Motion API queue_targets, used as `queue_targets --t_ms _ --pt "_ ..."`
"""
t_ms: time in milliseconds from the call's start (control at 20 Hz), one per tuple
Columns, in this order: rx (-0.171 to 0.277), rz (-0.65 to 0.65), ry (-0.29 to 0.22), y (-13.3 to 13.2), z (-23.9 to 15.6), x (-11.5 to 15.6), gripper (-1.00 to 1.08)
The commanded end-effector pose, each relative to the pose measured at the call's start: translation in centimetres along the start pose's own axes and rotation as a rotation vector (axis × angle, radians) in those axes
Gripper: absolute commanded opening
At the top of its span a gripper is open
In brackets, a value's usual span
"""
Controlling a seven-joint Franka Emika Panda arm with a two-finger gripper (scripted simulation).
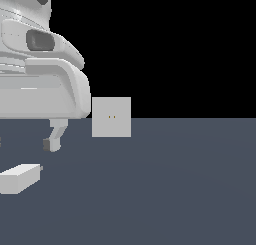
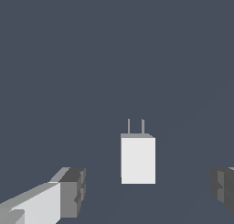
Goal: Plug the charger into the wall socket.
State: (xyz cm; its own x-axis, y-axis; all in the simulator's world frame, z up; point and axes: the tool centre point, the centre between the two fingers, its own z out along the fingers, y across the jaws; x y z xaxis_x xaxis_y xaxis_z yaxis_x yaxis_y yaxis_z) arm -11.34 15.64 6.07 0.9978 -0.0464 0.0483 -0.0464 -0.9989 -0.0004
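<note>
1. The charger lies flat on the dark surface, nearest the exterior camera, at the exterior view's left edge.
2. Its long axis runs roughly front to back in the exterior view. The two prongs point away from the exterior camera.
3. The gripper hangs above the charger without touching it. Its fingers are spread wide, released, one to each side of the block in the wrist view.
4. The wall socket stands upright farther back, well apart from the charger, its two slots facing the exterior camera.
</note>
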Motion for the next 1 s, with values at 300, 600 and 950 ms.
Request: queue_targets --t_ms 300,600,950 --pt "0.0 0.001 0.0 0.0 2.9 -0.2 1.0" --pt "-0.001 0.002 0.0 -0.1 4.7 -0.3 1.0" --pt "-0.001 0.002 0.0 -0.1 4.9 -0.3 -1.0"
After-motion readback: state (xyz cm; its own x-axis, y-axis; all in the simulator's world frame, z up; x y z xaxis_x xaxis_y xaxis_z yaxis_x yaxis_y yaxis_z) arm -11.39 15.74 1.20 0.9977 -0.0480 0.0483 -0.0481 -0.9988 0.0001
